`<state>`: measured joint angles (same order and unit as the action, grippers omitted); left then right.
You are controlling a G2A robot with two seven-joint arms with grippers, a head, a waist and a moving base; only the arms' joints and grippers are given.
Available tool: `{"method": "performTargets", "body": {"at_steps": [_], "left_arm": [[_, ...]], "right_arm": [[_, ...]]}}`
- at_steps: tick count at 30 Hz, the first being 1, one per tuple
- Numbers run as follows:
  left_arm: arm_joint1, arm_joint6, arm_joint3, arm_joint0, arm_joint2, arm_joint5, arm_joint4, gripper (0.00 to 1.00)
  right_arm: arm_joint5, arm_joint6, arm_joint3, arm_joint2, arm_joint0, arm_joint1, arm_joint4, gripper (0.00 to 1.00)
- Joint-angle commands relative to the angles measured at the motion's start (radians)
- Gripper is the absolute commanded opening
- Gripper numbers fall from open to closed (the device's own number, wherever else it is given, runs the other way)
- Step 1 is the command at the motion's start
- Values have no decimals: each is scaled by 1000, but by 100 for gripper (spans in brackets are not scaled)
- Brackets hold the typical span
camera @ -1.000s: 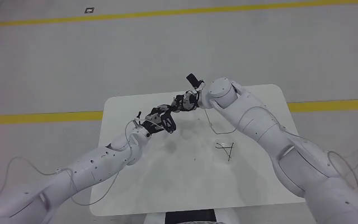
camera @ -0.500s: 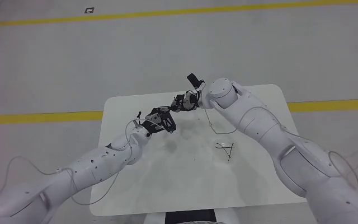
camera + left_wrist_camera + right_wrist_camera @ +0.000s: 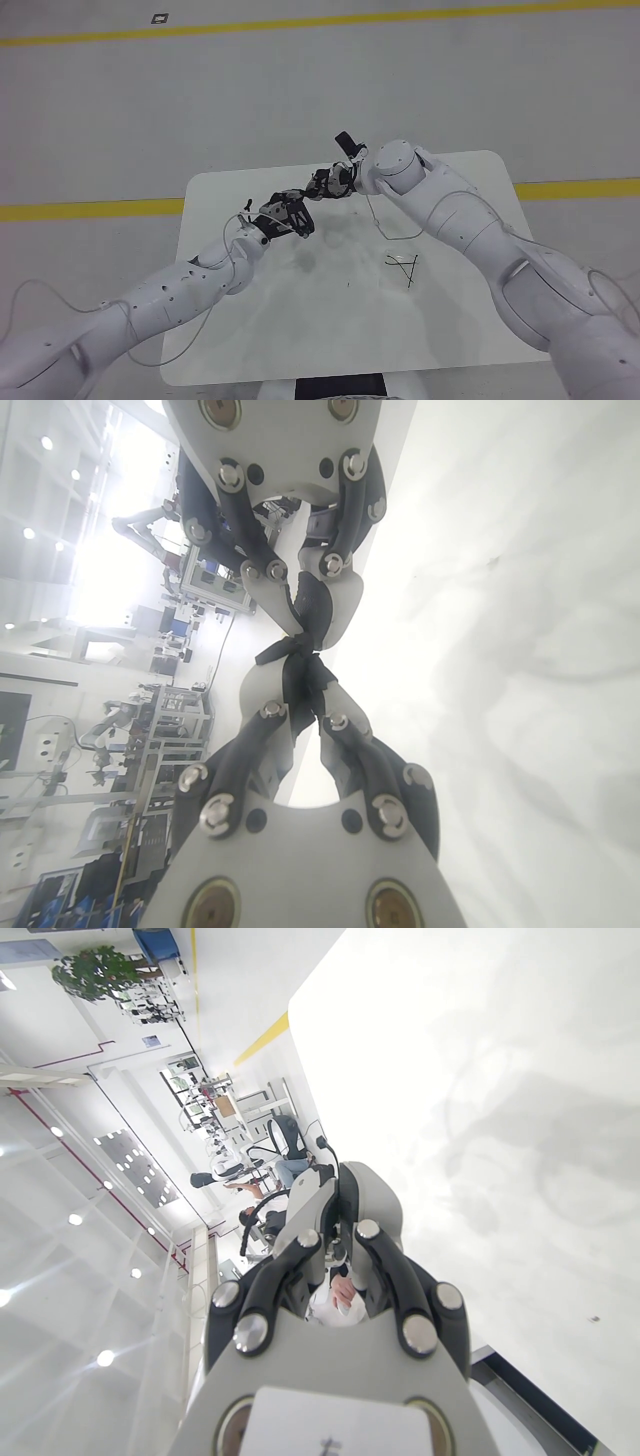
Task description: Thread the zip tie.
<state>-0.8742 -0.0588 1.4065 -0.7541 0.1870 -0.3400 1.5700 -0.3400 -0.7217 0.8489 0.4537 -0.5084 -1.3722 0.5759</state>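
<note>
Top view: illumination is even and diffuse. The white table (image 3: 330,330) renders bright without glare.

Left wrist view: strong backlight enters from the upper left, where ceiling lights (image 3: 46,442) and haze wash out the room. The table at the right is overexposed, and the black zip tie (image 3: 292,665) appears as a silhouette.

Right wrist view: ceiling lights (image 3: 75,1219) at the lower left produce star-shaped flare.

Both wrist views bend straight lines toward the frame edges.

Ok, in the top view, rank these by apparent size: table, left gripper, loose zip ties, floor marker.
1. Table.
2. Left gripper, though it is raised nearer the camera.
3. Loose zip ties, only slightly smaller, so places 2 and 3 are unsure.
4. Floor marker.
</note>
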Motion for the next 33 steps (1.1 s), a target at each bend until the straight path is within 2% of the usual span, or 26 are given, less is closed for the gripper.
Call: {"method": "performTargets", "body": {"at_steps": [1,13,14,15,17,18,19,20,21,22,33], "left_arm": [[1,-2,2,-1,2,0,0,0],[6,-8,7,-5,4,0,0,0],[6,-9,8,-6,5,0,0,0],[6,-10,8,-7,6,0,0,0],[6,-11,8,-8,7,0,0,0],[7,-12,9,-8,8,0,0,0],[7,-12,9,-9,8,0,0,0],[7,-12,9,-9,9,0,0,0],[7,-12,9,-9,9,0,0,0],[7,-13,10,-10,10,0,0,0],[13,-42,18,-35,37,0,0,0]], "right_arm": [[0,3,0,-3,1,1,5,0],[0,17,7,-22,9,8,31,0],[0,18,7,-24,9,8,32,15],[0,19,8,-26,9,9,35,37],[0,21,9,-28,10,10,39,47],[0,23,10,-29,10,11,41,49],[0,24,11,-30,11,12,43,58],[0,26,12,-31,11,13,44,73],[0,28,13,-32,11,14,46,93],[0,31,14,-34,11,15,47,100],[0,60,16,-39,11,32,62,100]]}}
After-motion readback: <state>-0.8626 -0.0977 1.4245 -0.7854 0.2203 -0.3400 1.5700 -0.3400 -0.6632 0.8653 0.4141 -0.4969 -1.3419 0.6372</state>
